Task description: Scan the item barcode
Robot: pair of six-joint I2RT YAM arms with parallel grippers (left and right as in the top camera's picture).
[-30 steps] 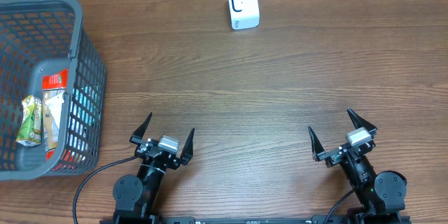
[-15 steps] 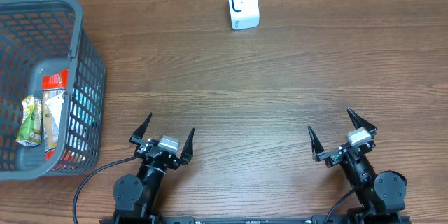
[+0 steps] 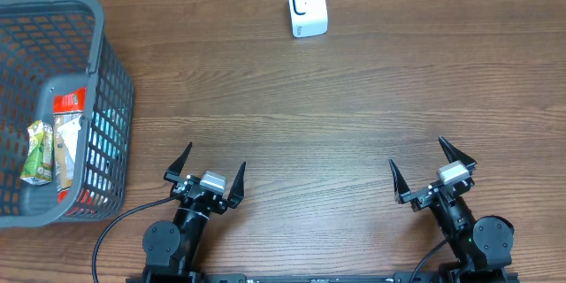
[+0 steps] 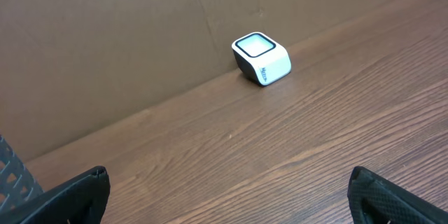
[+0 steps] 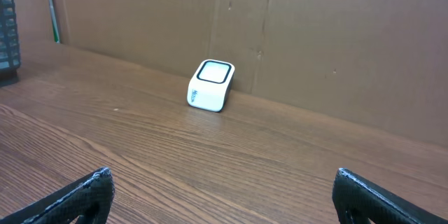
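Note:
The items lie in a grey mesh basket (image 3: 110,53) at the table's left: a green packet (image 3: 37,152) and a red-labelled packet (image 3: 69,103) show through it. No barcode can be made out. A white scanner (image 3: 307,6) stands at the far edge, also seen as the white scanner (image 4: 261,59) in the left wrist view and the white scanner (image 5: 210,85) in the right. My left gripper (image 3: 215,156) sits open at the near edge, right of the basket. My right gripper (image 3: 416,152) is open too, at the near right. Both are empty, far from scanner and items.
A brown cardboard wall (image 4: 126,35) backs the table behind the scanner. The basket's corner (image 4: 10,171) shows at the left wrist view's lower left. Bare wooden tabletop (image 3: 309,115) lies between the grippers and the scanner.

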